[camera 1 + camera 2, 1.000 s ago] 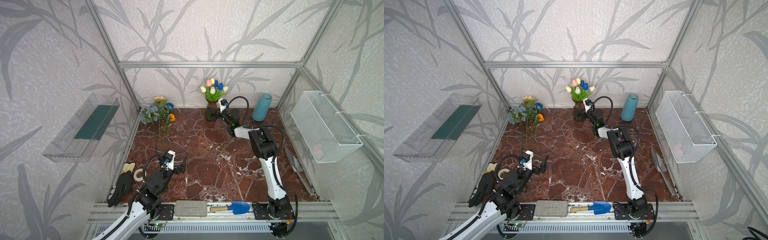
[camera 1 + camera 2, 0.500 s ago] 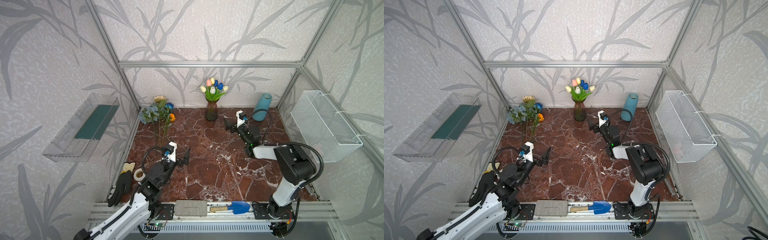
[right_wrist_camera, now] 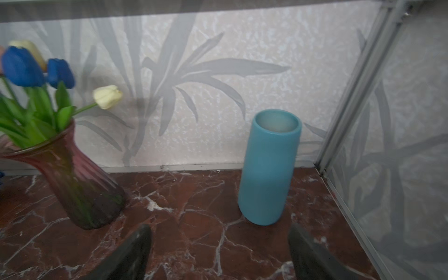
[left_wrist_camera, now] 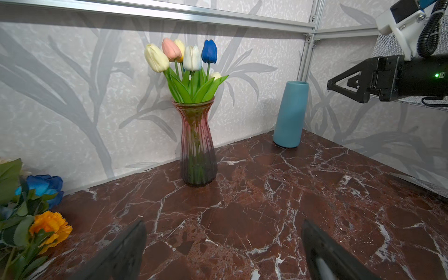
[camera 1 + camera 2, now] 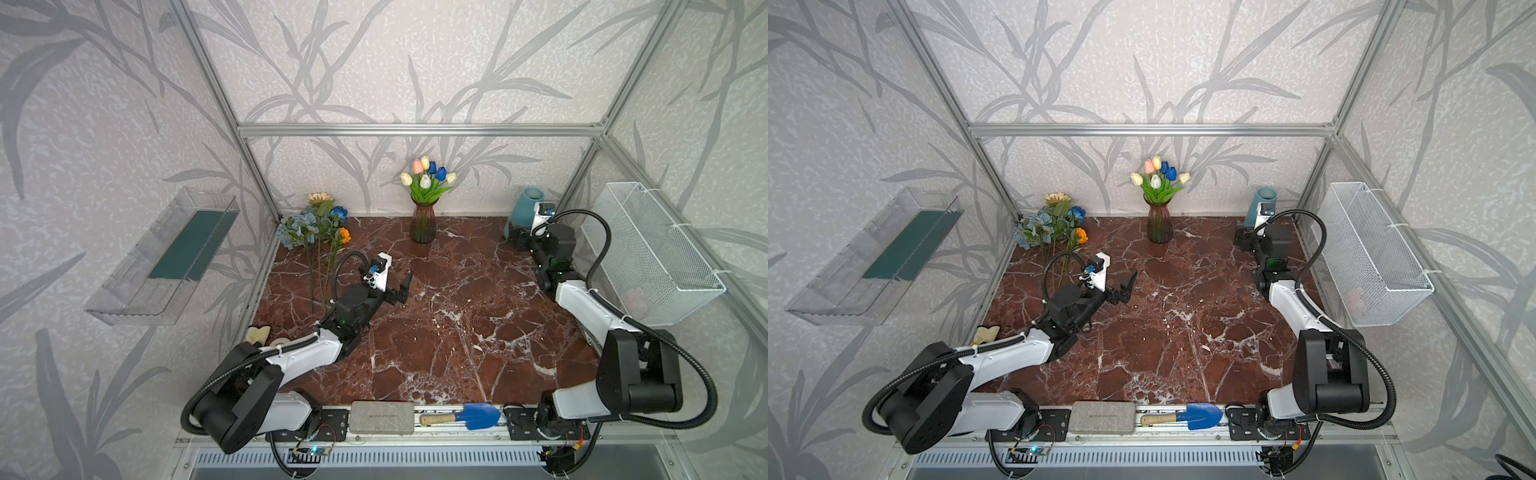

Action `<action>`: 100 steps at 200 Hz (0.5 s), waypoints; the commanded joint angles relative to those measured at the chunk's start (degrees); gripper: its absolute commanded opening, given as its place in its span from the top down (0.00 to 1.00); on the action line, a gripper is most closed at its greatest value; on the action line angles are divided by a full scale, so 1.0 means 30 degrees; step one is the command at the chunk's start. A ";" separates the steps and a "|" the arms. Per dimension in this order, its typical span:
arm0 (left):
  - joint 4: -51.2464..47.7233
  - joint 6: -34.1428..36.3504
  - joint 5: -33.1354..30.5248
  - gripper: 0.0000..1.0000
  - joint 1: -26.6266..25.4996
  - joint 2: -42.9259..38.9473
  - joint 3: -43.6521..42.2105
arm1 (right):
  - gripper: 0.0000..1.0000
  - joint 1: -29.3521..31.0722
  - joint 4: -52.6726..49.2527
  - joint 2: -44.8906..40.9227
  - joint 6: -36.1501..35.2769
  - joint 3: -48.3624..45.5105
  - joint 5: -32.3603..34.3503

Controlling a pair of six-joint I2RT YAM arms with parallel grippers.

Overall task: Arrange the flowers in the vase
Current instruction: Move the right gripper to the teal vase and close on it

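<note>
Several tulips (image 5: 428, 178) with green leaves stand in a purple glass vase (image 5: 423, 224) at the back wall, also in the left wrist view as the glass vase (image 4: 197, 150). A loose bunch of flowers (image 5: 318, 224), blue roses, a cream daisy and an orange bloom, leans in the back left corner with its stems on the floor. An empty teal vase (image 5: 524, 208) stands at the back right. My right gripper (image 5: 519, 241) is open just in front of the teal vase (image 3: 269, 167), holding nothing. My left gripper (image 5: 401, 286) is open over the marble floor, right of the bunch's stems, and empty.
A white wire basket (image 5: 656, 253) hangs on the right wall and a clear shelf (image 5: 166, 257) on the left wall. A blue trowel (image 5: 478, 415) and a grey block (image 5: 382, 417) lie on the front rail. A glove (image 5: 257, 334) lies at the front left.
My right gripper has left the glass vase and swung right to the back corner by the teal vase. My left gripper has moved further in over the floor, still open.
</note>
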 commanded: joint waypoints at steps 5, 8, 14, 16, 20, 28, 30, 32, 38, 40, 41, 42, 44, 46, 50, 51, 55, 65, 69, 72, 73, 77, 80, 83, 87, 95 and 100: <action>0.1734 0.0030 0.0584 0.00 -0.0002 0.0868 0.0765 | 0.07 -0.1447 -0.3059 0.0861 0.0612 0.1638 -0.0683; 0.1793 0.0037 0.0567 0.00 0.0001 0.0918 0.0746 | 0.06 -0.1538 -0.3061 0.1072 0.0568 0.1813 -0.0819; 0.1878 0.0038 0.0502 0.00 0.0001 0.1028 0.0693 | 0.05 -0.1638 -0.3143 0.1482 0.0369 0.2151 -0.0909; 0.1906 0.0038 0.0472 0.00 0.0001 0.1078 0.0687 | 0.05 -0.1651 -0.3212 0.1629 0.0303 0.2279 -0.0864; 0.1933 0.0016 0.0447 0.00 0.0001 0.1111 0.0663 | 0.04 -0.1677 -0.3326 0.1887 0.0169 0.2536 -0.0697; 0.1920 0.0009 0.0410 0.00 0.0003 0.1169 0.0605 | 0.02 -0.1728 -0.3275 0.2429 -0.0117 0.2958 -0.0576; 0.1931 0.0009 0.0391 0.00 0.0002 0.1193 0.0599 | 0.02 -0.1739 -0.3098 0.2568 -0.0192 0.3000 -0.0597; 0.1890 0.0009 0.0371 0.00 0.0002 0.1178 0.0583 | 0.01 -0.1742 -0.2878 0.2706 -0.0291 0.3011 -0.0617; 0.1828 0.0031 0.0373 0.00 0.0016 0.1226 0.0568 | 0.01 -0.1798 -0.1955 0.3159 -0.0564 0.2944 -0.0751; 0.1806 0.0037 0.0382 0.00 0.0005 0.1230 0.0575 | 0.01 -0.1837 -0.1626 0.3315 -0.0589 0.2909 -0.0832; 0.1797 0.0037 0.0368 0.00 0.0003 0.1245 0.0571 | 0.01 -0.1849 -0.1473 0.3355 -0.0608 0.2903 -0.0879; 0.1778 0.0038 0.0362 0.00 0.0002 0.1238 0.0569 | 0.01 -0.1869 -0.1324 0.3464 -0.0647 0.2900 -0.0932; 0.1735 0.0038 0.0393 0.00 0.0002 0.1247 0.0546 | 0.01 -0.1899 -0.1028 0.3640 -0.0698 0.2898 -0.1009; 0.1731 0.0060 0.0401 0.00 0.0009 0.1242 0.0547 | 0.01 -0.1929 -0.0757 0.3809 -0.0747 0.2927 -0.1079; 0.1688 0.0082 0.0455 0.00 0.0007 0.1255 0.0539 | 0.01 -0.2000 -0.0318 0.4200 -0.0807 0.3031 -0.1218; 0.1665 0.0089 0.0478 0.00 0.0004 0.1258 0.0538 | 0.01 -0.2018 -0.0234 0.4281 -0.0805 0.3081 -0.1233; 0.1636 0.0146 0.0511 0.00 0.0025 0.1254 0.0553 | 0.01 -0.2084 0.0060 0.4566 -0.0852 0.3281 -0.1323; 0.1533 0.0284 0.0594 0.00 0.0038 0.1233 0.0512 | 0.01 -0.2219 0.0813 0.5892 -0.0993 0.3863 -0.1693; 0.1511 0.0323 0.0645 0.00 0.0035 0.1216 0.0549 | 0.01 -0.2262 0.1122 0.6247 -0.1022 0.4086 -0.1998; 0.1472 0.0356 0.0640 0.00 0.0050 0.1196 0.0543 | 0.01 -0.2295 0.1325 0.6506 -0.1035 0.4269 -0.2210; 0.1454 0.0358 0.0644 0.00 0.0055 0.1184 0.0555 | 0.01 -0.2297 0.1408 0.6606 -0.1051 0.4360 -0.2286; 0.1390 0.0390 0.0673 0.00 0.0062 0.1180 0.0543 | 0.01 -0.2327 0.1582 0.6922 -0.1065 0.4664 -0.2537; 0.1358 0.0416 0.0673 0.00 0.0060 0.1148 0.0531 | 0.01 -0.2329 0.1694 0.7202 -0.1088 0.4865 -0.2629; 0.1310 0.0419 0.0648 0.00 0.0093 0.1125 0.0552 | 0.01 -0.2329 0.1777 0.7453 -0.1109 0.5125 -0.2707; 0.1264 0.0423 0.0644 0.00 0.0091 0.1124 0.0539 | 0.01 -0.2329 0.1876 0.7784 -0.1205 0.5446 -0.2805; 0.1228 0.0419 0.0603 0.00 0.0118 0.1103 0.0538 | 0.01 -0.2329 0.2173 0.8433 -0.1310 0.5995 -0.3010; 0.1224 0.0419 0.0594 0.00 0.0147 0.1106 0.0549 | 0.01 -0.2329 0.2432 0.8819 -0.1398 0.6320 -0.3078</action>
